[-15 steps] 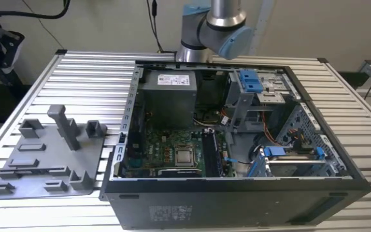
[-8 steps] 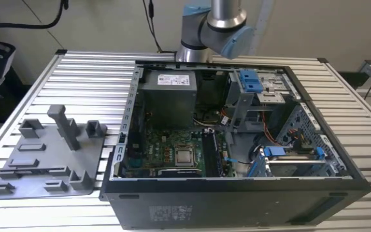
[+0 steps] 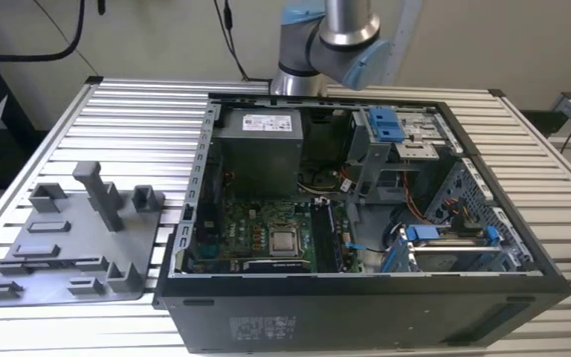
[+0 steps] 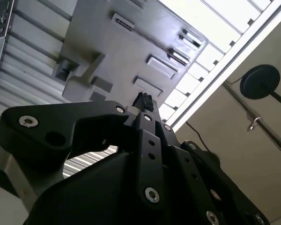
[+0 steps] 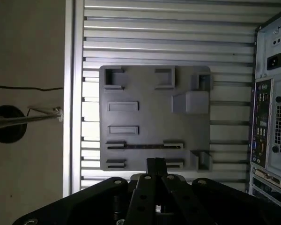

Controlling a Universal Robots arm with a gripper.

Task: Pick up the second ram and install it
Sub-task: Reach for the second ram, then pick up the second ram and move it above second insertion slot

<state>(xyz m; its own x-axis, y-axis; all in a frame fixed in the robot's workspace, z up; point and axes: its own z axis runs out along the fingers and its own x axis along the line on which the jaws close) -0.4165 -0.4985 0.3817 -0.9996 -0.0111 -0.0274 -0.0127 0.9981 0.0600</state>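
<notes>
Near the tabletop (image 3: 137, 126) edge at the exterior view's left lies the grey holder tray (image 3: 72, 238). It sits flat on the slats with its posts and slotted blocks upright, so that parts stand on edge where they can be taken from above.

In the first wrist view the second ram (image 5: 145, 146) shows as a thin dark strip in that tray (image 5: 150, 112). It stands on its long edge with each end seated in a slotted block. I judge that this pose offers its narrow top edge to a pinch. The matching pair of blocks just beside it holds nothing. The ram is not yet lifted.

The claw (image 5: 155, 165) hangs above the tray, well apart from it, with its tips pointing down near the ram's side of the tray. In both wrist views it is clenched, finger against finger, with nothing between them (image 4: 143, 100).

Toward the exterior view's right, the computer case (image 3: 365, 312) fills the middle of the tabletop and reaches close to that edge. It lies on its side with the panel off, so the motherboard (image 3: 265, 238) faces up and its slots can be reached from above. The grey power supply (image 3: 258, 156) sits at the case's far end. The robot arm (image 3: 330, 37) rises behind it at the tabletop's far edge.

A white label (image 3: 268, 120) sits on the power supply and another sticker (image 3: 261, 327) on the case's near wall. I cannot make out the print on either.
</notes>
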